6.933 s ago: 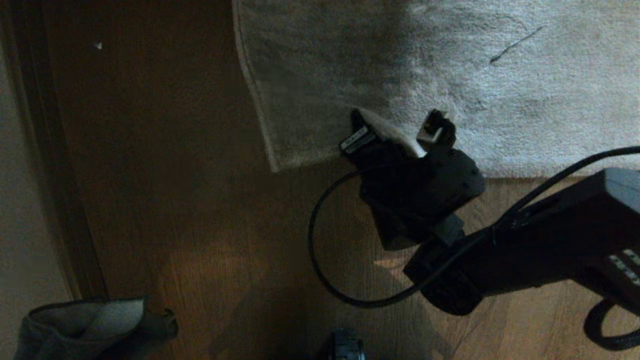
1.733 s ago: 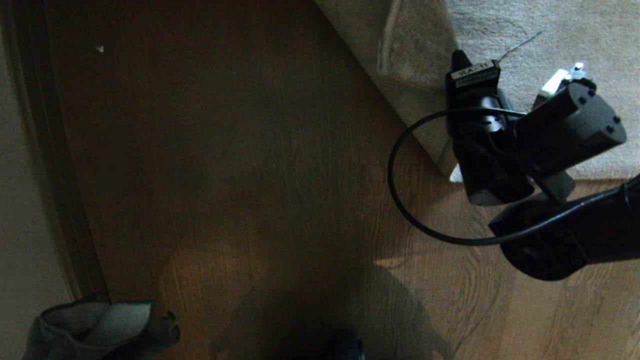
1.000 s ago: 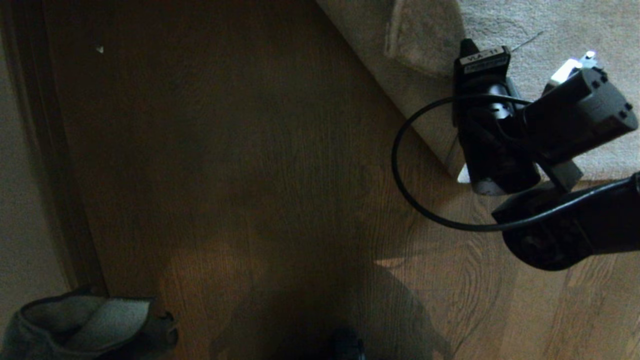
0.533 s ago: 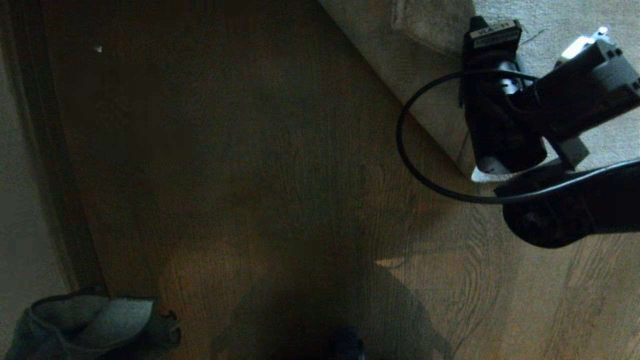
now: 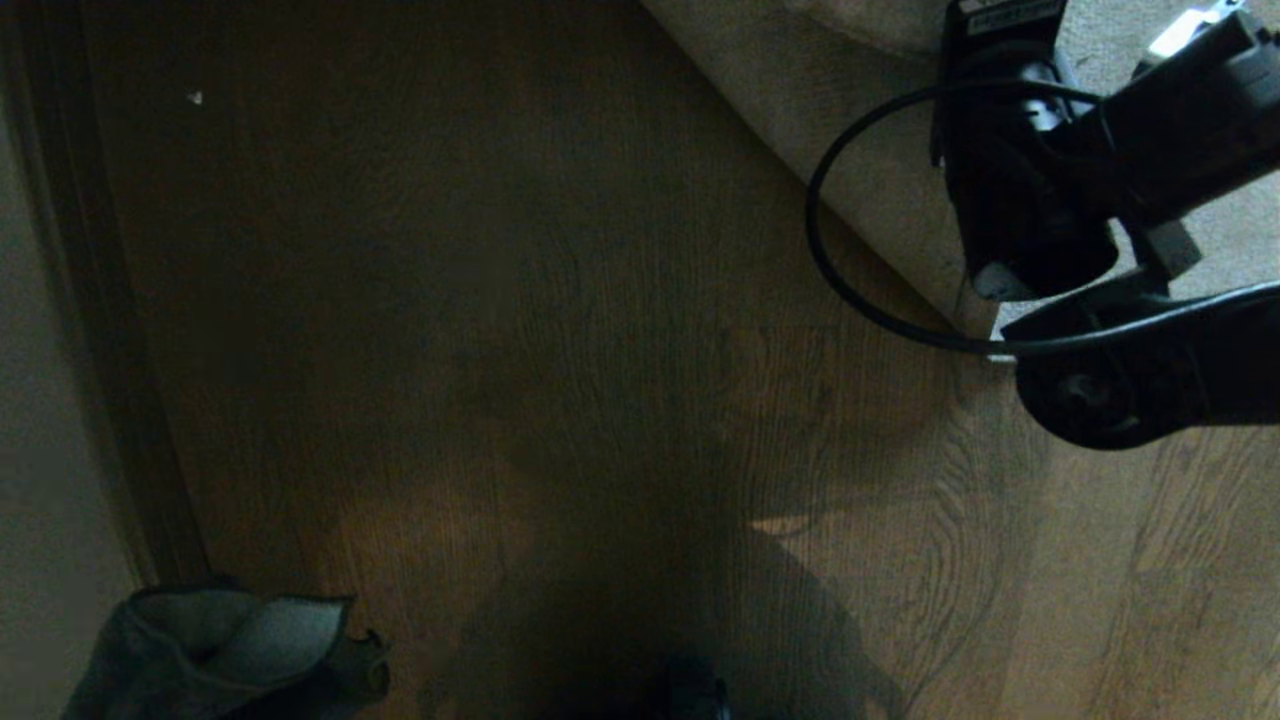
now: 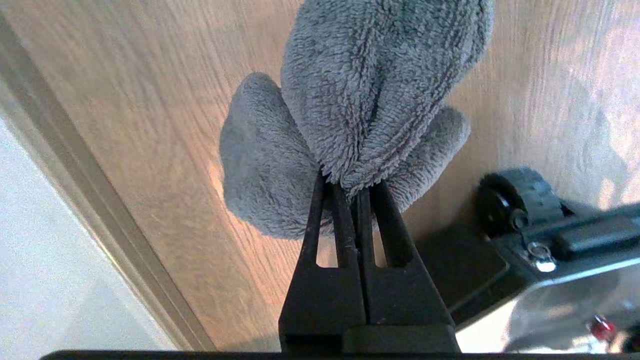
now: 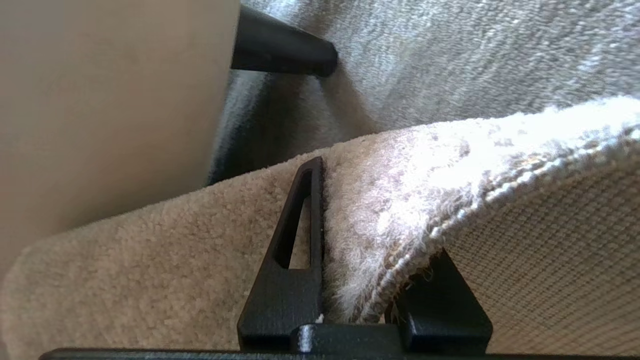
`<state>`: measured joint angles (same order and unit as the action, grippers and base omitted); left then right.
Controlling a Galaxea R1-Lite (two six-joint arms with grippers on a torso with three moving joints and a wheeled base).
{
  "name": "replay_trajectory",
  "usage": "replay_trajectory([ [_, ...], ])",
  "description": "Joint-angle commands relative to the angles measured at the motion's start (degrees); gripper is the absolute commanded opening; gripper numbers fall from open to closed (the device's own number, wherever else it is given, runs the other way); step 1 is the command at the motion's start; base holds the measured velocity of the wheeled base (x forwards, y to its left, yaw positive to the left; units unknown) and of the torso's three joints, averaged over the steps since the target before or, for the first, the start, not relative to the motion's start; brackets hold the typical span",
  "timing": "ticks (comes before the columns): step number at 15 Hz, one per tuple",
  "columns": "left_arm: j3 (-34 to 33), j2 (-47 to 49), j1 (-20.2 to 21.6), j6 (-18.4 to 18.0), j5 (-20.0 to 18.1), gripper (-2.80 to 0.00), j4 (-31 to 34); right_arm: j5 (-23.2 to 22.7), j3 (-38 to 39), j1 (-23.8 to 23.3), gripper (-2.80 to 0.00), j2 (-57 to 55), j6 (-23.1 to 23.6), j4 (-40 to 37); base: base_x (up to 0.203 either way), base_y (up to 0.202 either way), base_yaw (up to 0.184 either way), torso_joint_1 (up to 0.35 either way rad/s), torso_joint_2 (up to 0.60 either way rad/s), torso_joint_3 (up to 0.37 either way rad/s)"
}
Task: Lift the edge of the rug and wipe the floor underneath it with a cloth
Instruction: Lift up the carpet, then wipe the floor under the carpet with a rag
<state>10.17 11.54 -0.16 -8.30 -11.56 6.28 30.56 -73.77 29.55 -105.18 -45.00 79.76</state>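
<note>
The light grey rug lies at the far right, its corner folded back off the brown wood floor. My right gripper is shut on the rug's hemmed edge, holding it raised so the woven underside shows. The right arm reaches in from the right. The dark grey cloth hangs at the near left. My left gripper is shut on the cloth, above the floor.
A dark baseboard and pale wall run along the left. A black furniture leg stands on the rug beside a beige panel. The robot's base wheel sits near the cloth. A black cable loops off the right arm.
My right arm has drawn farther away with the rug corner, and more bare floor shows. The cloth at the near left has shifted slightly to the right.
</note>
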Motion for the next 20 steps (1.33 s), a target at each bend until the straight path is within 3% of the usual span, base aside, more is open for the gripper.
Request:
replay_trajectory([
  [1, 0.28, 3.37, -0.01, -0.05, -0.25, -2.8, 0.04, -0.06, -0.24, 0.16, -2.8, 0.06, -0.27, 0.39, 0.0, 0.0, 0.0, 0.0, 0.0, 0.0],
  [5, 3.25, 10.96, -0.05, -0.05, -1.52, -2.8, -1.02, 0.02, 0.29, 0.07, -2.8, -0.47, -0.27, 0.74, 0.0, 0.0, 0.0, 0.0, 0.0, 0.0],
  [10, 8.22, 26.38, -1.08, -0.05, -4.33, -2.8, -8.0, 0.02, 0.29, 0.07, -2.8, -1.5, -0.27, 1.1, 0.0, 0.0, 0.0, 0.0, 0.0, 0.0],
  [15, 9.36, 37.8, -12.89, 1.42, -4.42, -2.8, -17.16, 0.29, 0.83, 0.07, -2.8, -1.69, -0.09, 1.17, 0.0, 0.0, 0.0, 0.0, 0.0, 0.0],
  [20, 9.14, 50.26, -20.79, 2.91, -4.25, -2.8, -25.32, 0.29, 1.17, 0.07, -2.8, -2.54, -0.09, 1.27, 0.0, 0.0, 0.0, 0.0, 0.0, 0.0],
])
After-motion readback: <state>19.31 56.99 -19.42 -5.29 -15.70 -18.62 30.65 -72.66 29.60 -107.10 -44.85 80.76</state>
